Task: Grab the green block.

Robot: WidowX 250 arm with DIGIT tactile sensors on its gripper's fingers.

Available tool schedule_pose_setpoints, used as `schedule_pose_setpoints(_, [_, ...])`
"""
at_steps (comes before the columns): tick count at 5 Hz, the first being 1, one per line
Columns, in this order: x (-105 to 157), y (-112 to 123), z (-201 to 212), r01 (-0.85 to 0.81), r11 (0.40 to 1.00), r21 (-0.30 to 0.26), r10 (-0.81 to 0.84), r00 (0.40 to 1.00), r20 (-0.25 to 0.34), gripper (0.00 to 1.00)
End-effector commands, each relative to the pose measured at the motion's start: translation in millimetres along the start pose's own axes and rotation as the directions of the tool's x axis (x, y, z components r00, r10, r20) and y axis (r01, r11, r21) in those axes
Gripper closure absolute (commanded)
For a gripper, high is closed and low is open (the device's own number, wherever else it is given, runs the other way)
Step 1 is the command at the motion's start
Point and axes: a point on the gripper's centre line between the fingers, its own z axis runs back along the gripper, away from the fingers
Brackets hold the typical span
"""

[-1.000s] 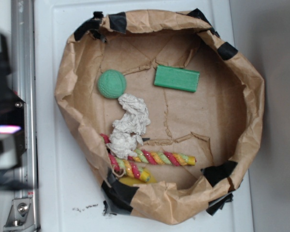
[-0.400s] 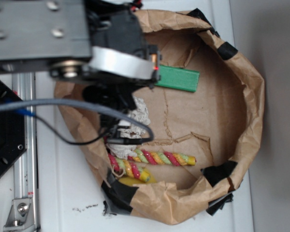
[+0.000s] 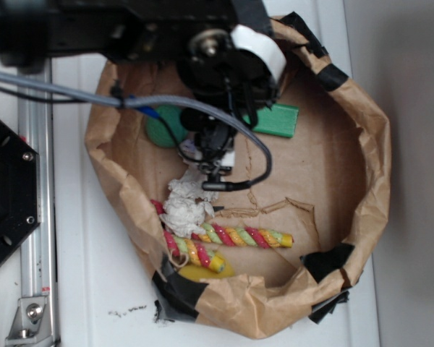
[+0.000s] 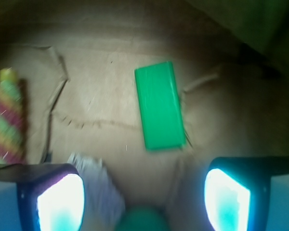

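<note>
Wrist view: approach step, with the gripper (image 4: 143, 192) spread wide and empty above the flat ridged bright-green block (image 4: 160, 106); next, advance and descend to straddle it.

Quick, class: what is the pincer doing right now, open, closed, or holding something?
Pincer: open and empty; the green block lies ahead of it, untouched.

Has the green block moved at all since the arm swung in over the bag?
No. The green block sits at the same spot against the paper bag and its floor creases; only the arm has moved over it.
</note>
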Motion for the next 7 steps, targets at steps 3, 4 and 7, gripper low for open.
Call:
schedule_pose_setpoints(3, [54, -9, -64, 0.075, 0.997, 0.002, -0.075, 0.997, -0.028, 1.00])
schedule_pose_setpoints(4, [55, -5, -54, 0.103, 0.995, 0.008, -0.103, 0.994, -0.021, 1.00])
schedule_pose_setpoints(7, [41, -40, 70, 0.181, 0.983, 0.021, -0.182, 0.982, 0.052, 1.00])
